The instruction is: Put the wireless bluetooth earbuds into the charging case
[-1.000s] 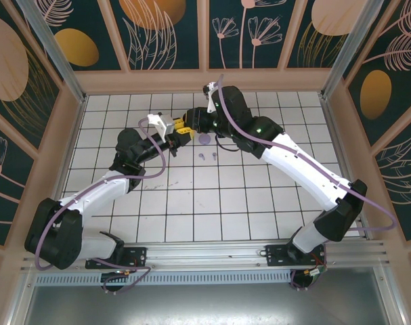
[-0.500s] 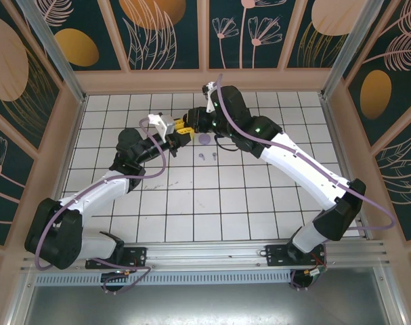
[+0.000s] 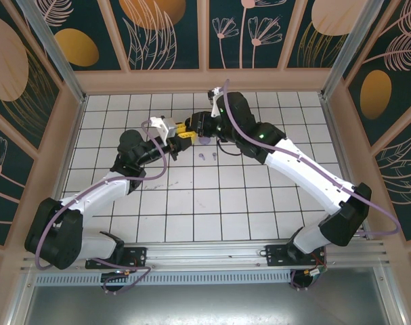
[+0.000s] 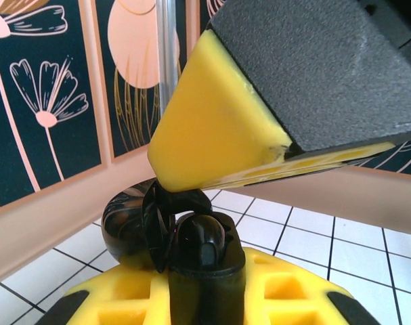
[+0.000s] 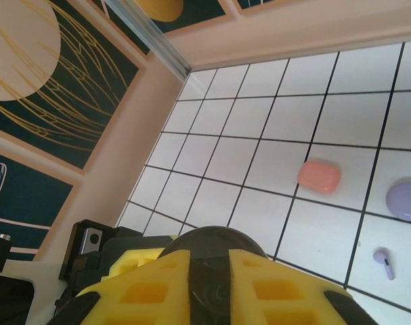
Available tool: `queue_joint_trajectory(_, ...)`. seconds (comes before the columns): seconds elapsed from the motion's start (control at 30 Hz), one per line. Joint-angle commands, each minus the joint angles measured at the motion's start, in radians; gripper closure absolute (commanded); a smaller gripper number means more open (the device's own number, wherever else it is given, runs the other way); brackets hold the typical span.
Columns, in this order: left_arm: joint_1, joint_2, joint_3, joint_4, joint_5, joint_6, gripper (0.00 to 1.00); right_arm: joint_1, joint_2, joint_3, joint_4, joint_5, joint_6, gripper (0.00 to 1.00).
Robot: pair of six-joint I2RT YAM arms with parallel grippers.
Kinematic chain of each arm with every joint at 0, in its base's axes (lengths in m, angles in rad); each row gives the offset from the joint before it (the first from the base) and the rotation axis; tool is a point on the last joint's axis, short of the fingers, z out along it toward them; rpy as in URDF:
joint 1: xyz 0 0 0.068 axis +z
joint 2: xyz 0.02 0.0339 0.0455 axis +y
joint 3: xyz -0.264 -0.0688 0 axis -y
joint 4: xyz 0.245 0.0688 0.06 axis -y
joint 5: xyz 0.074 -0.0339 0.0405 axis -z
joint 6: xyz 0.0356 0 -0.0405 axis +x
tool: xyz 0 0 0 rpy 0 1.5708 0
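Tiled worktop [image 3: 259, 196], toward its far edge.
Glossy black case [image 4: 127, 220] sits clamped in the left gripper [image 3: 183, 130]; right gripper [image 5: 210, 271] grip unclear; tiny stemmed lavender earbuds [image 3: 202, 157] lie near.

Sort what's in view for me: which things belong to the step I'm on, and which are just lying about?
In play now:
- black case, clamped in the left gripper's jaws
- right gripper, close above that case

Lying about, waiting their turn:
- lavender earbuds, loose
- lavender case
- salmon case
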Motion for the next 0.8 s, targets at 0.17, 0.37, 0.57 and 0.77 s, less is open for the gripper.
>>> queue_joint_trajectory(0.17, -0.016, 0.014, -0.025, 0.113, 0.047, 0.018, 1.00, -0.022, 0.004, -0.034, -0.017, 0.011, 0.000, 0.76)
queue_joint_trajectory(0.37, -0.017, 0.032, -0.031, 0.124, 0.053, 0.017, 1.00, -0.020, 0.022, -0.050, -0.029, 0.008, -0.006, 0.74)
queue_joint_trajectory(0.57, -0.019, 0.054, -0.026, 0.134, 0.055, 0.015, 1.00, -0.017, 0.036, -0.058, -0.036, 0.008, -0.014, 0.73)
queue_joint_trajectory(0.77, -0.019, 0.070, -0.028, 0.141, 0.056, 0.013, 1.00, -0.013, 0.044, -0.076, -0.025, -0.009, -0.009, 0.82)
